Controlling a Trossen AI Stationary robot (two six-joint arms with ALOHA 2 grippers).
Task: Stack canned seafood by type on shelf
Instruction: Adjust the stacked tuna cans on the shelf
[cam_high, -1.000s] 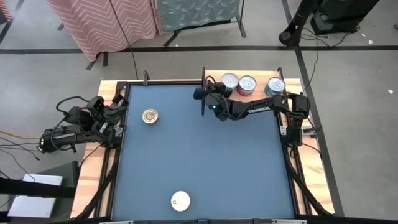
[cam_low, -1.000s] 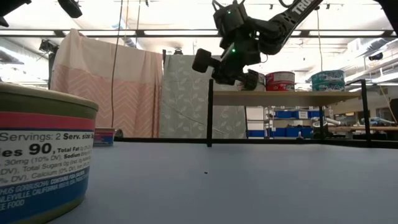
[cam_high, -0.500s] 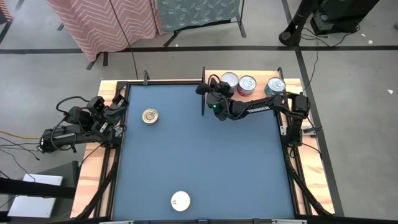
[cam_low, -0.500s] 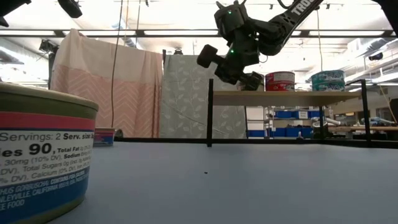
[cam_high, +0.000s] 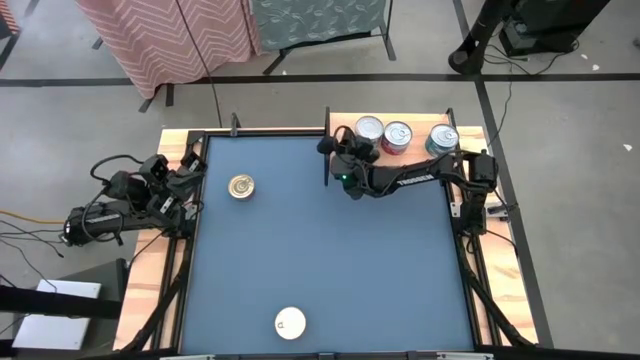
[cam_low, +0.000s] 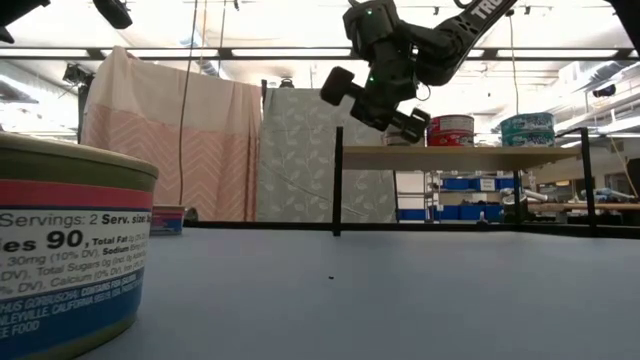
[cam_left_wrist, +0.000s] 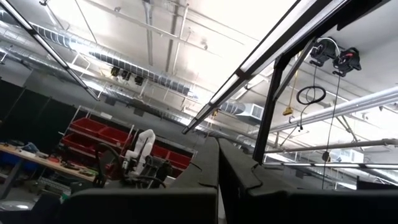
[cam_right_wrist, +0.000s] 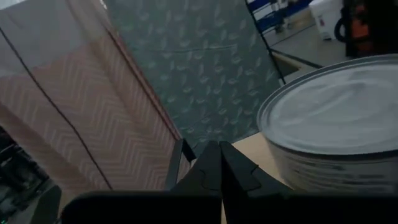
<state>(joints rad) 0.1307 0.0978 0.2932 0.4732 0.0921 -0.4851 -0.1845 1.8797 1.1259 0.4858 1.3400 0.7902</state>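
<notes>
The shelf (cam_high: 415, 150) stands at the table's far right, and its light-wood plank (cam_low: 470, 156) carries three tins: a silver-lidded tin (cam_high: 369, 128), a red-labelled tin (cam_high: 397, 136) and a teal tin (cam_high: 442, 139). A gold-lidded tin (cam_high: 240, 186) rests on the blue table at the far left. At the near edge sits a white-lidded tin (cam_high: 290, 322). My right gripper (cam_high: 345, 145) is shut and hovers at the shelf's left end, close beside the silver-lidded tin (cam_right_wrist: 336, 124). My left gripper (cam_left_wrist: 219, 171) is shut and waits off the table's left side. My right gripper's shut fingers (cam_right_wrist: 239, 171) stand level and close beside the side wall (cam_right_wrist: 292, 171) of the silver-lidded tin, which rests upright on the shelf. I cannot tell whether they touch it.
The shelf's dark uprights (cam_low: 337, 180) stand at its ends, one just below my right gripper. A large tin (cam_low: 70, 250) fills the low view's near left. Wooden rails (cam_high: 150, 260) border the table. Curtained screens (cam_low: 170, 150) stand beyond the far edge.
My right gripper has rolled and turned at the wrist while staying shut at the shelf's left end. No tin has moved.
</notes>
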